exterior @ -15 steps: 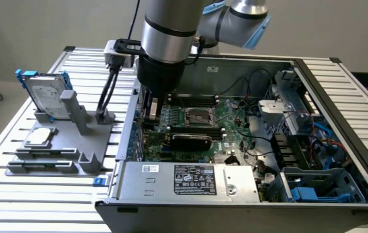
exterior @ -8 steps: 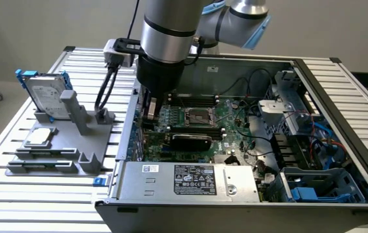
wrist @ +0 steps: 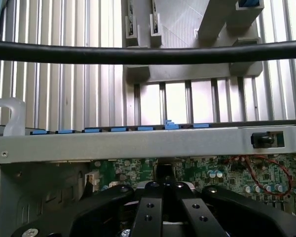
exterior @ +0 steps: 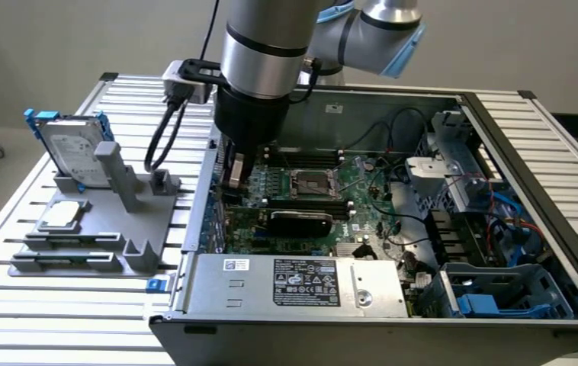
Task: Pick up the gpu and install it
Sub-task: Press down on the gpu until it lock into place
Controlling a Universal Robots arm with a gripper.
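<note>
Jaws clenched shut, low inside computer case [exterior: 496, 145], gpu [exterior: 301, 223] on motherboard [exterior: 271, 185] near them, apart.

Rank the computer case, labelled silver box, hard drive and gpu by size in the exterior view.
1. computer case
2. labelled silver box
3. hard drive and gpu: too alike to rank

Black gpu [exterior: 300, 223], green motherboard [exterior: 268, 185], silver ribbed table [exterior: 65, 305].
</note>
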